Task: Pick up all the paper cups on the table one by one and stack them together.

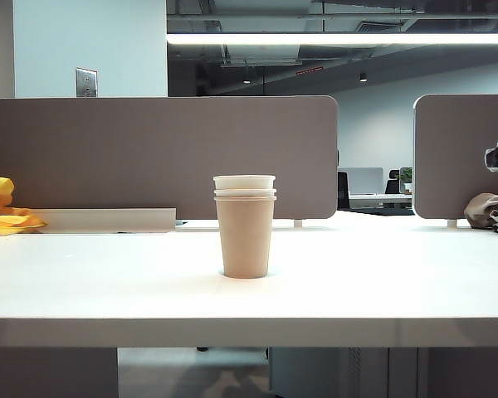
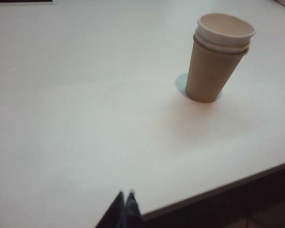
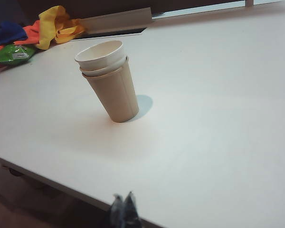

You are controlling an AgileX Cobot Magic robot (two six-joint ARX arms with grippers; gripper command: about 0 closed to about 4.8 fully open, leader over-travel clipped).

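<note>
Three paper cups (image 1: pixel 245 228) nested in one upright stack, centre of the exterior frame, standing on the white table (image 1: pixel 108 282): beige-tan cup outside at the bottom, two white rims showing above it. Left wrist view has the stack (image 2: pixel 218 59) at upper right, apart from everything. Right wrist view has it (image 3: pixel 109 80) upper left of centre. Left gripper (image 2: pixel 125 195) at the bottom edge of its view, fingertips together, holding nothing, over the table's front edge. Right gripper (image 3: pixel 123 198) likewise at its bottom edge, tips pressed together, empty. Part of one arm visible at the right edge of the exterior frame. Yellow cloth (image 1: pixel 0 211) at far left by the grey divider panel (image 1: pixel 149 149).
</note>
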